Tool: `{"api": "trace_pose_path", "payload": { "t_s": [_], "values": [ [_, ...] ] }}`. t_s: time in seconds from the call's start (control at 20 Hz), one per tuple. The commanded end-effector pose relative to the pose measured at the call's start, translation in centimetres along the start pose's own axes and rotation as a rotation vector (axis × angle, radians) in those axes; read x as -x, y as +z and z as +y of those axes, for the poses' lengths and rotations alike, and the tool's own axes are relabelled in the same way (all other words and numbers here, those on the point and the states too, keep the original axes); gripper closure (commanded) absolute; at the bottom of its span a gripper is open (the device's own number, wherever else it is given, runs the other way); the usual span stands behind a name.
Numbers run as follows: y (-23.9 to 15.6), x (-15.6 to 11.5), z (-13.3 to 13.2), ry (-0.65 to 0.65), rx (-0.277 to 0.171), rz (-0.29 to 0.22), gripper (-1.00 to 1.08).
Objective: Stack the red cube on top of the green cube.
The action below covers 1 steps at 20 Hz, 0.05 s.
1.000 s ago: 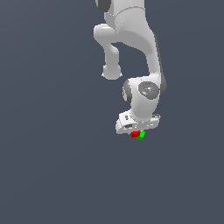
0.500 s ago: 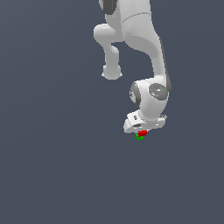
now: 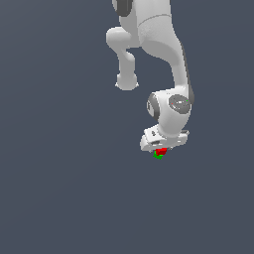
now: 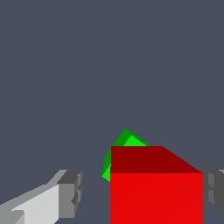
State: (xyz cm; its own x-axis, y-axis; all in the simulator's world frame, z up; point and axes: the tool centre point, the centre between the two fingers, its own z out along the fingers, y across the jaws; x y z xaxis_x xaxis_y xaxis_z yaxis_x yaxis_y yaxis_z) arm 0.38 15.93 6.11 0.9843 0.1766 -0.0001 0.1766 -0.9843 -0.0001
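Seen from off the arm: white arm (image 3: 171,59) bent down over a plain dark grey floor (image 3: 59,198), wrist low, gripper (image 3: 159,149) pointing down at the exterior view's lower right of centre. Directly beneath the gripper, red cube (image 3: 161,150) above green cube (image 3: 158,156), only a sliver of green peeking out under the red. Both tiny against the white hand, and too small from here to tell whether the two touch.

Seen from the wrist: red cube (image 4: 156,197) filling the space between the fingers, square to the camera, bright top face and darker side face both showing. Behind and below it, green cube (image 4: 127,142), turned at an angle to the red, just a corner and part of one side in sight. Grey-padded fingers (image 4: 72,192) on either side of the red cube. Jaws parted rather than clamped: a clear strip of floor between one pad and the red cube's side, the other pad just beside the opposite face, contact there not clear. Nothing else on the floor in either view.
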Motion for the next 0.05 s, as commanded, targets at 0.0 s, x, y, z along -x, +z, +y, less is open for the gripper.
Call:
{"api": "trace_pose_path", "payload": {
  "t_s": [0.0],
  "values": [
    [0.0, 0.0, 0.0, 0.0, 0.0, 0.0, -0.92]
  ]
}}
